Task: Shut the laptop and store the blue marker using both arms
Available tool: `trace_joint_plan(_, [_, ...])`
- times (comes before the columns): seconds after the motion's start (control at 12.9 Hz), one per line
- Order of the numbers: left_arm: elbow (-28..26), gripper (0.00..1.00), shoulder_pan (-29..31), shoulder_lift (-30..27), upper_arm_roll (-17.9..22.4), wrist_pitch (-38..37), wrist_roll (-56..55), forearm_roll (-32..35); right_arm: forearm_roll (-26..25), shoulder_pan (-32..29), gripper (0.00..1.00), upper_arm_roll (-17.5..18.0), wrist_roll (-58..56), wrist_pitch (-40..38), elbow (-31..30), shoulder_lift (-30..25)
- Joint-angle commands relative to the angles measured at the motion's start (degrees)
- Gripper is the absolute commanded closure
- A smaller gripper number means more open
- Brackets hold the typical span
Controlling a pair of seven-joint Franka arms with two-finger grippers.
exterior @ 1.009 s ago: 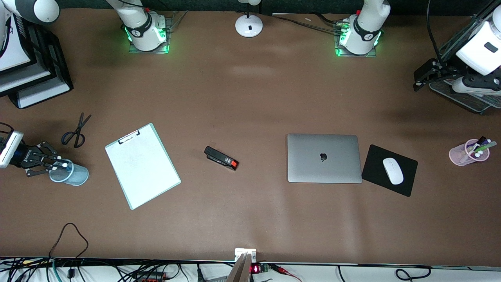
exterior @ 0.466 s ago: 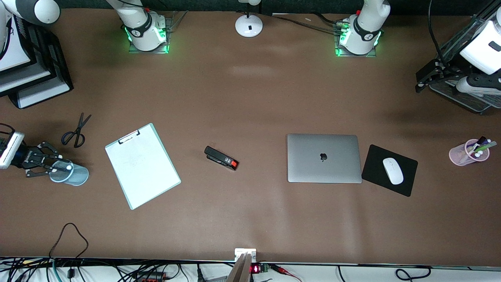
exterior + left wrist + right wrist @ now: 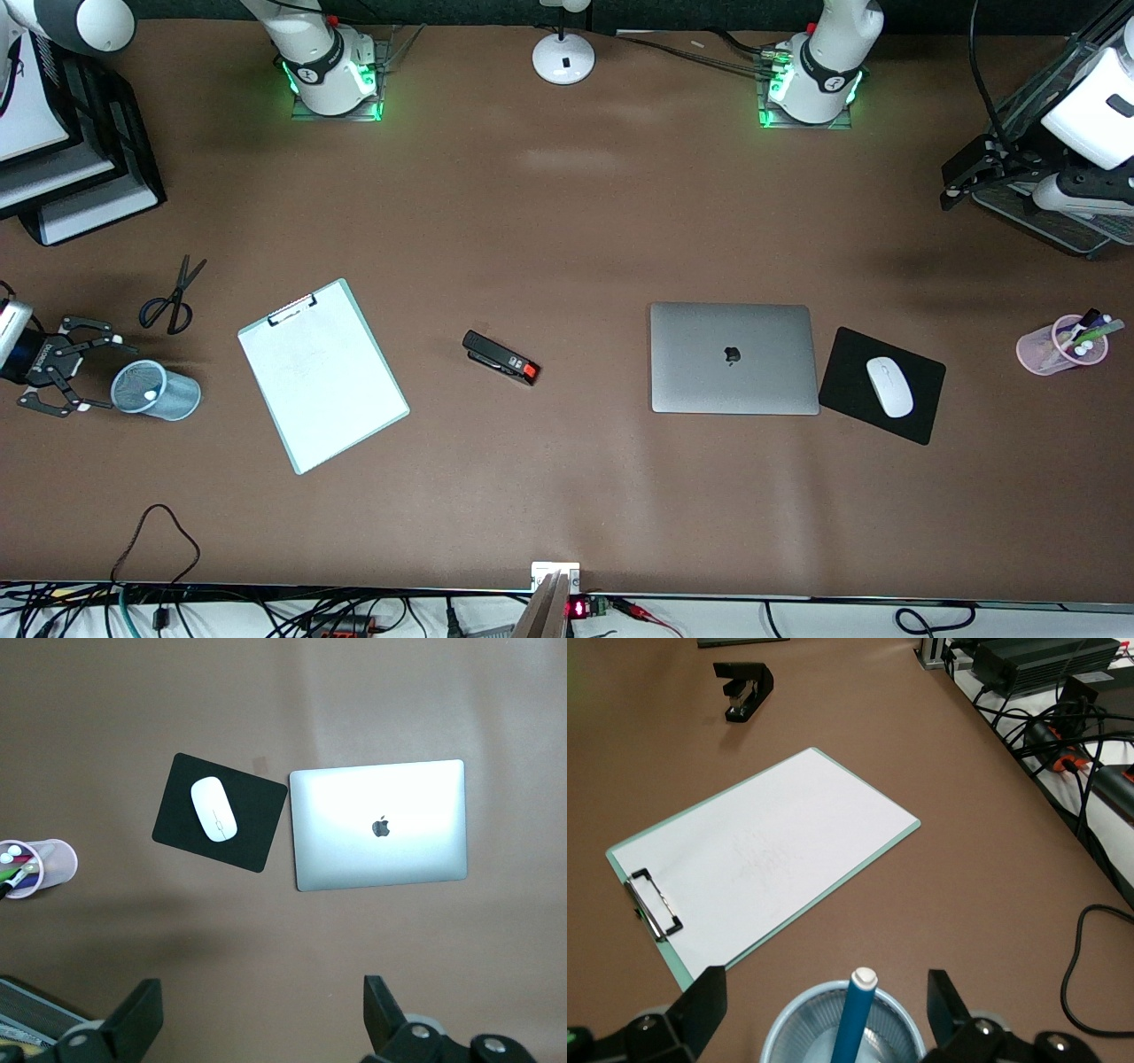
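Observation:
The silver-grey laptop [image 3: 733, 358] lies closed on the table, apple logo up; it also shows in the left wrist view [image 3: 379, 824]. The blue marker [image 3: 852, 1019] stands in a light-blue mesh cup [image 3: 168, 399], white end up [image 3: 149, 387]. My right gripper [image 3: 104, 372] is open and empty beside the cup, toward the right arm's end of the table; in the right wrist view its fingers [image 3: 709, 992] stand wide on either side of the cup rim [image 3: 780, 1028]. My left gripper [image 3: 950, 184] is open and empty, held high at the left arm's end of the table [image 3: 261, 1001].
A black mouse pad [image 3: 850, 377] with a white mouse [image 3: 889, 386] lies beside the laptop. A pink pen cup [image 3: 1054, 347] stands at the left arm's end. A clipboard [image 3: 323, 377], a stapler [image 3: 500, 358], scissors [image 3: 173, 297] and black trays [image 3: 80, 168] are also here.
My right gripper has opened, let go of the blue marker into the cup and drawn back from it. The left arm has barely moved.

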Motion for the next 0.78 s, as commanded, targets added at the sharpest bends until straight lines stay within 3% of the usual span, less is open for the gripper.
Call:
trace_joint_plan(0.0, [-0.7, 0.0, -0.1, -0.5, 0.3, 0.7, 1.0, -0.7, -5.0, 0.6, 0.0, 0.6, 11.3, -2.4, 0.2, -4.8])
trace_joint_plan(0.23, [-0.7, 0.0, -0.1, 0.1, 0.3, 0.9, 0.9, -0.7, -10.8, 4.8, 0.0, 0.7, 23.7, -3.1, 2.6, -9.5])
trace_joint_plan(0.47, [-0.9, 0.0, 0.2, 0.1, 0.3, 0.9, 0.9, -0.7, -14.5, 8.2, 0.0, 0.4, 37.1, -9.2, 8.0, -10.3])
trace_joint_plan(0.7, [-0.8, 0.0, 0.2, 0.1, 0.3, 0.9, 0.9, -0.7, -17.8, 12.7, 0.0, 0.4, 45.5, -10.0, 10.3, -11.3])
